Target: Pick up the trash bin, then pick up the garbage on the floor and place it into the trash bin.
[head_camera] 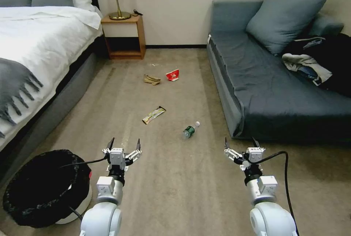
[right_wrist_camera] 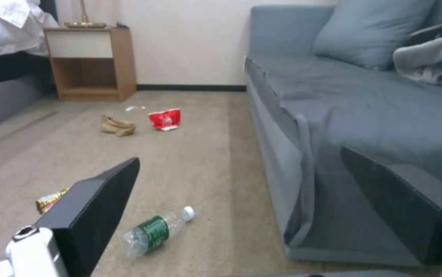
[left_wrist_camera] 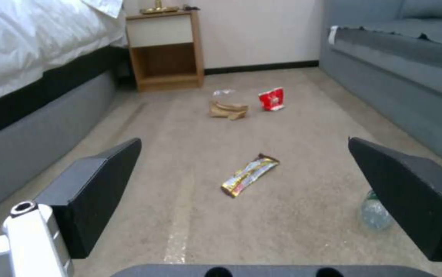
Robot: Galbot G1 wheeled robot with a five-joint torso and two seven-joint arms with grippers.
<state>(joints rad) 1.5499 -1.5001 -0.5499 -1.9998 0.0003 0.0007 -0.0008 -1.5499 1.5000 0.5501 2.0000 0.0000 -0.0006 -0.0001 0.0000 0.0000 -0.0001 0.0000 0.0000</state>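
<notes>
Both grippers, left gripper (head_camera: 123,147) and right gripper (head_camera: 240,147), are hovering spread and empty (nothing lifted yet), so reaching the trash bin (head_camera: 78,201) likely comes first.

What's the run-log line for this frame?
left end effector: open, empty, beside low round white trash bin with black liner | right end effector: open, empty | clear green-label plastic bottle: on carpet

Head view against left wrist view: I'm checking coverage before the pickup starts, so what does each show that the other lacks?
Head view alone: the trash bin on the floor beside the left arm, the right gripper, open, and clothes on the sofa. Left wrist view alone: nothing extra among the task's things. Both: the left gripper, open, the wrapper, bottle, paper wad, red packet and nightstand.
</notes>
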